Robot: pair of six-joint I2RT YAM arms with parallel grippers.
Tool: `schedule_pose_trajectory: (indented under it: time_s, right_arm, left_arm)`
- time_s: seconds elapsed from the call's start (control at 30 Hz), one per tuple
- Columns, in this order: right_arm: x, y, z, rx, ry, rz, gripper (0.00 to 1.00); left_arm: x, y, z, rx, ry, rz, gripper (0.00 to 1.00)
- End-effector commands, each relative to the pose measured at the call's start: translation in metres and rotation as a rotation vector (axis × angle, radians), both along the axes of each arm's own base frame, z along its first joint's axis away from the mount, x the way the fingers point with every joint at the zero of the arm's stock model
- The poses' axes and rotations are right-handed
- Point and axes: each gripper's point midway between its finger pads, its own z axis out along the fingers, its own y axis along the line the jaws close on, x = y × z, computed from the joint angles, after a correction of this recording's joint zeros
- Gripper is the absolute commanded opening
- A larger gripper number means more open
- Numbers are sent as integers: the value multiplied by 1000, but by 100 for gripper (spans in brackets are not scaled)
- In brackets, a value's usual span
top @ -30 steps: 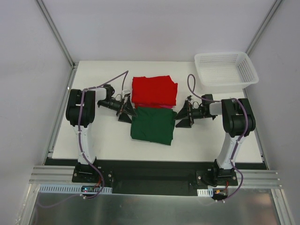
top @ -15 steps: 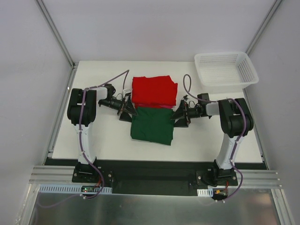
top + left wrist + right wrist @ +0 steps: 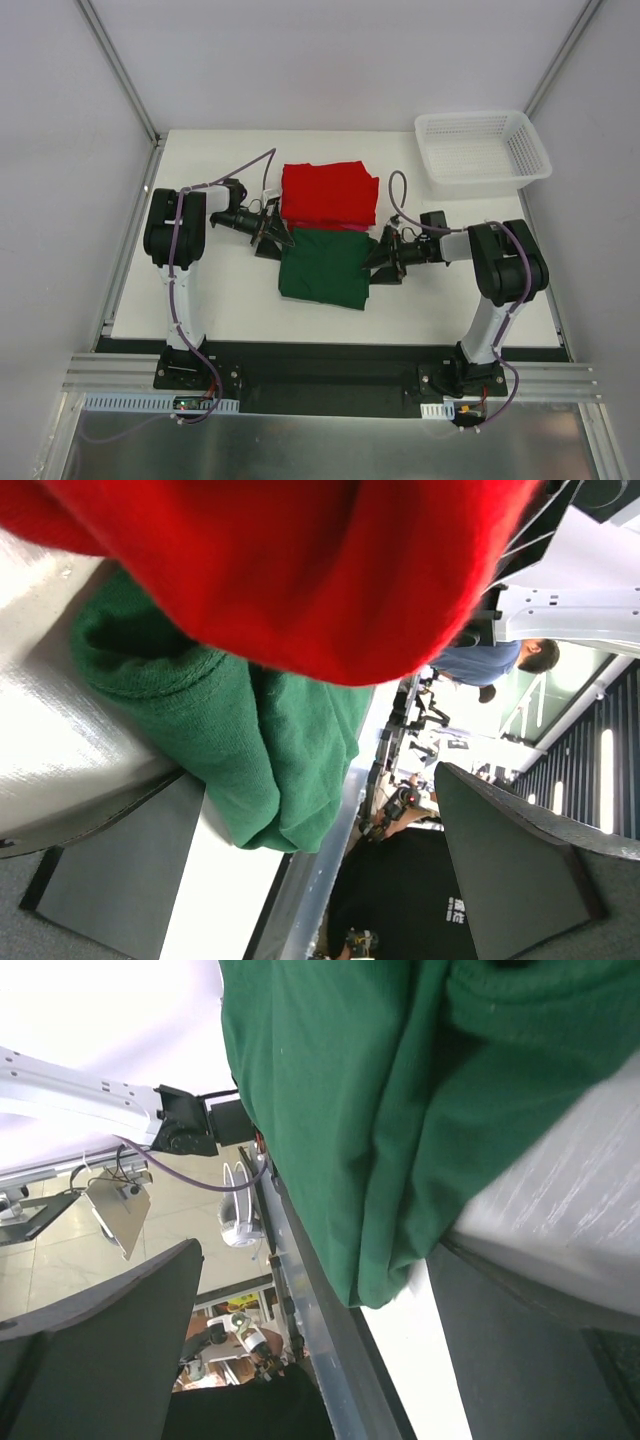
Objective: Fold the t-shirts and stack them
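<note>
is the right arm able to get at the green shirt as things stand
Probably yes: the right gripper is open at the right edge of the green shirt, with nothing between them.

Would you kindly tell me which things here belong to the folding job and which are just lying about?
Belongs to the job: green t-shirt; red t-shirt.
Just lying about: white mesh basket, far right corner.
</note>
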Motion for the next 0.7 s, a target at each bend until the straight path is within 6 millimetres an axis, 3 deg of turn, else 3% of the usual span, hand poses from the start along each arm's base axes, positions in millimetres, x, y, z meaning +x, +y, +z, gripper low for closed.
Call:
schedule_pose_trajectory:
  time_s: [0.0, 0.07, 0.13, 0.33, 0.43, 0.53, 0.67]
  right_arm:
    - [-7, -10, -32, -115, 38, -67, 100]
    - [-5, -7, -31, -67, 33, -88, 100]
    - [-15, -5, -33, -41, 108, -101, 100]
    - [-10, -4, -26, 81, 109, -88, 100]
    - [6, -6, -30, 112, 91, -170, 100]
    - [32, -4, -13, 149, -25, -232, 100]
    - [23, -7, -19, 105, 1, -219, 100]
  left_arm:
    - [-3, -6, 14, -73, -3, -6, 99]
    - [-5, -6, 20, -90, -4, -4, 99]
    - [-8, -6, 25, -105, 0, 0, 100]
    - [-23, -6, 43, -149, -13, 1, 99]
    - [-27, -5, 42, -132, -36, -5, 99]
    - [-28, -5, 43, -121, -60, -10, 99]
    - [-26, -4, 47, -111, -93, -14, 99]
